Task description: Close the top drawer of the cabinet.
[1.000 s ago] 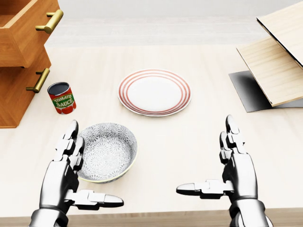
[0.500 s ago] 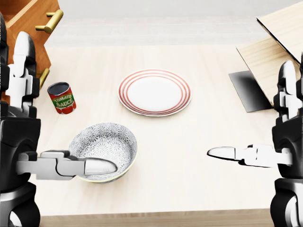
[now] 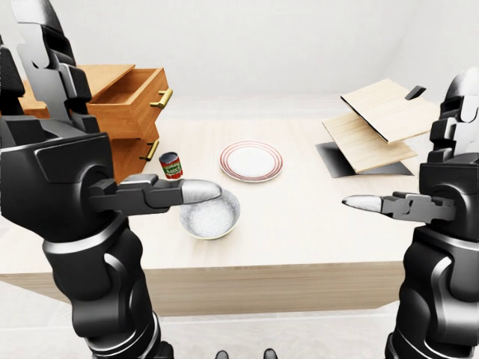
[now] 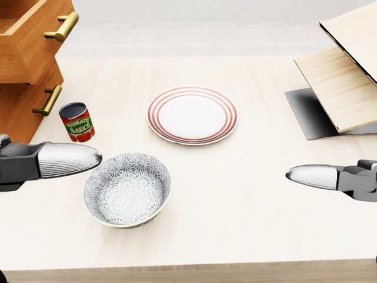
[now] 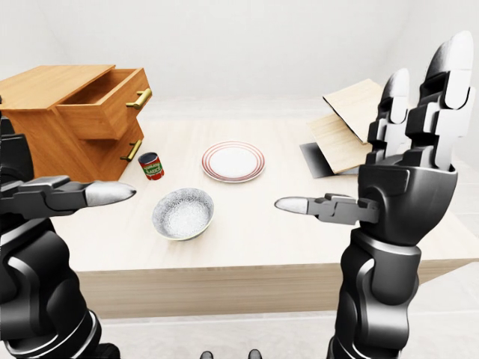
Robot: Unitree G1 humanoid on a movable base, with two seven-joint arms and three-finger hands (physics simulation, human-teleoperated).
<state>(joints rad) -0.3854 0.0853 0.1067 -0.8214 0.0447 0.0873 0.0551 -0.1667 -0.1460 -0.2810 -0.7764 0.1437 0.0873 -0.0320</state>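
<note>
The wooden cabinet [image 5: 52,142] stands on the table at the left. Its top drawer [image 5: 105,105] is pulled out, with a brass handle [image 5: 138,98] on its face; the drawer also shows at the head view's top left [image 4: 26,44]. The lower drawer's handle [image 4: 48,100] sticks out. My left hand [image 3: 86,149] is open and raised close to the camera, fingers up and thumb pointing right, well short of the drawer. My right hand [image 5: 397,142] is open and raised the same way at the right. Both hold nothing. In the head view only the thumbs [image 4: 65,159] show.
A tomato sauce can [image 4: 77,122] stands just right of the cabinet. A patterned bowl [image 4: 127,188] and a red-rimmed plate [image 4: 192,114] sit mid-table. Wooden boards on a dark stand [image 4: 341,88] lie at the right. The table's near edge [image 4: 188,274] runs along the bottom.
Both hands have risen from low over the table up toward the camera, so the head view now shows only their thumbs. The drawer and tabletop things have not moved.
</note>
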